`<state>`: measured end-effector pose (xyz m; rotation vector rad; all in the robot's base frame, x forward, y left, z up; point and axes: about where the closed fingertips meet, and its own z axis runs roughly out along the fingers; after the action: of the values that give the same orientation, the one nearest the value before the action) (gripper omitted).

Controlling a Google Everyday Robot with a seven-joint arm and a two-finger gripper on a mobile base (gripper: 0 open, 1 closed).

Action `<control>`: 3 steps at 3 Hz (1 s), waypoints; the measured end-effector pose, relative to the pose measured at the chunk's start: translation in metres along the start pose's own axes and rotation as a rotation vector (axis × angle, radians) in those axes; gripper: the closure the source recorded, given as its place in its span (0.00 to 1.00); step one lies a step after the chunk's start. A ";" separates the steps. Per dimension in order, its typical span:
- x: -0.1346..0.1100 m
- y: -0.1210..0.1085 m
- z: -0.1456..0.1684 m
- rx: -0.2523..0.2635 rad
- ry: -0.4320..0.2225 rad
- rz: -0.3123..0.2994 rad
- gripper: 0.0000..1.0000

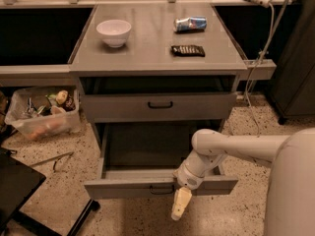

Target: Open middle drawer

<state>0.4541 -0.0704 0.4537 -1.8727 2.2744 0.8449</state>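
The middle drawer point(133, 187) is pulled out at the bottom of the grey cabinet. Its low front panel carries a small black loop handle point(161, 190), and its plain grey tray point(142, 151) is open to view. My gripper point(180, 204) hangs pointing down in front of that panel, just right of the handle and below the panel's lower edge, holding nothing. My white arm point(236, 149) comes in from the right over the drawer's right front corner.
A taller-fronted drawer point(157, 106) above is closed. The cabinet top point(152, 48) holds a white bowl point(114, 32), a can point(190, 23) and a dark flat object point(187, 50). A plastic bin of items point(42, 114) and a black object point(19, 186) stand on the floor at left.
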 end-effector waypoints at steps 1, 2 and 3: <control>0.009 0.001 0.006 -0.021 -0.006 0.017 0.00; 0.013 0.008 0.006 -0.039 -0.009 0.029 0.00; 0.017 0.027 0.003 -0.049 -0.036 0.059 0.00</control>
<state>0.4243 -0.0817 0.4539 -1.8028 2.3192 0.9429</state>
